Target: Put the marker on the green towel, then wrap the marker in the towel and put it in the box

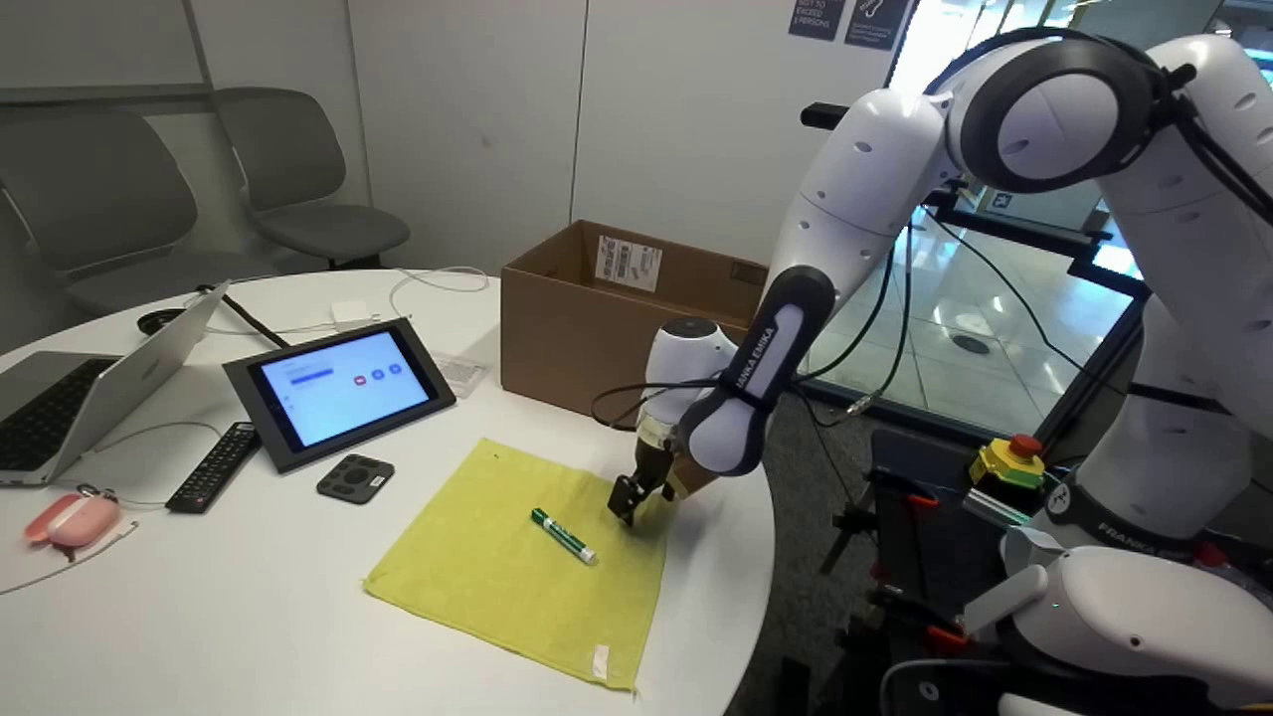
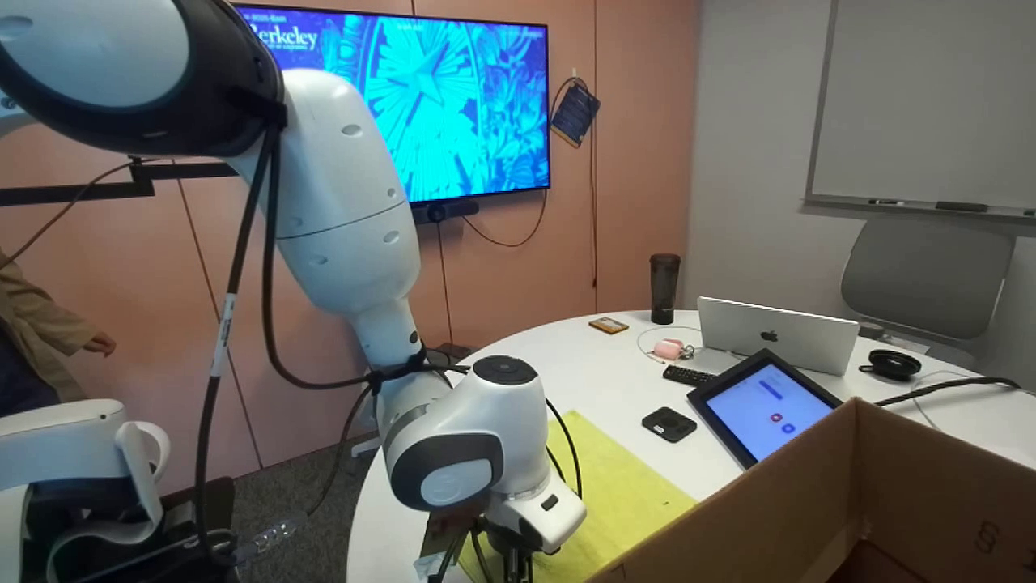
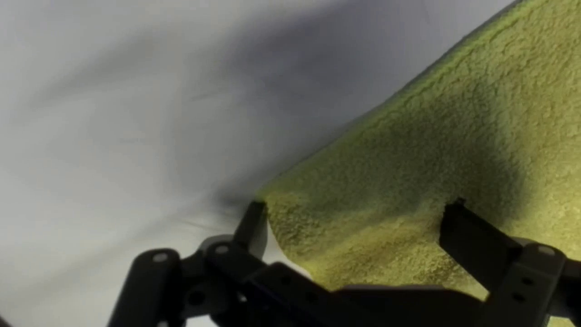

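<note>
Towel-folding stage, presumably, of a wrap-and-box task. Green-and-white marker pen (image 1: 563,537) near the middle of the yellow-green towel (image 1: 467,597), itself spread nearly flat on the round white table (image 1: 249,617). Brown cardboard box (image 1: 572,343) upright, beyond the towel in an exterior view.

Robotiq gripper (image 3: 356,206) low over one corner of the towel, with jaws wide apart and nothing pinched. In the wrist view: one fingertip (image 3: 253,222) at the corner's point, the opposite one above the nap farther in, and an apparent shallow ridge of fabric between; contact not certain.

Towel: probably light, limp and hard to harm, but awkward to lift from flat and apt to drag. Best taken at the corner, by gathering the ridge into a pinch close to the table.

Marker pen: probably light, stiff, smooth-barrelled and prone to roll. Not to be gripped directly at this step; fold the corner low and slowly over the barrel. Once wrapped, hold across mid-barrel, through the fabric, for a firm core.
</note>
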You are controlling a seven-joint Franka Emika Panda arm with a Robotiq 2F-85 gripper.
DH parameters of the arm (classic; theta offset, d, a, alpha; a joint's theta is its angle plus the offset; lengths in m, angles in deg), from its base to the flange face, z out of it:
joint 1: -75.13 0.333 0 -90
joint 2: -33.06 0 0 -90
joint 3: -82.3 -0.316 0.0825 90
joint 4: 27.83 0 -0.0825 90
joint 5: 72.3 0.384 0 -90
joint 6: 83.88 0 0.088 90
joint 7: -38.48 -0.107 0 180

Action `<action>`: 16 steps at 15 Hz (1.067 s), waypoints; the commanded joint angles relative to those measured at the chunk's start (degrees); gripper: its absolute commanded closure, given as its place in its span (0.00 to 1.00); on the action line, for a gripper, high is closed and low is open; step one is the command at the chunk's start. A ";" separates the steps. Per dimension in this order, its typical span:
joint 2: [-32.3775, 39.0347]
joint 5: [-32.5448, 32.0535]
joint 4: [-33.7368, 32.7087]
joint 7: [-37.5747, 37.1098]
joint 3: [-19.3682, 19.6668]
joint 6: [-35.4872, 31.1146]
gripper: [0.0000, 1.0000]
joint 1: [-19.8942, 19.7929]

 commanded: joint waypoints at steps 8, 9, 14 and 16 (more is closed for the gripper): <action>1.39 1.42 -4.83 9.06 -3.63 3.45 0.82 -2.36; 1.07 1.21 -5.03 9.33 -3.44 3.99 0.92 -1.98; 0.16 0.65 -6.01 10.51 -2.85 5.83 0.96 -0.88; 0.14 0.47 -6.45 10.97 -2.79 6.30 0.96 -0.54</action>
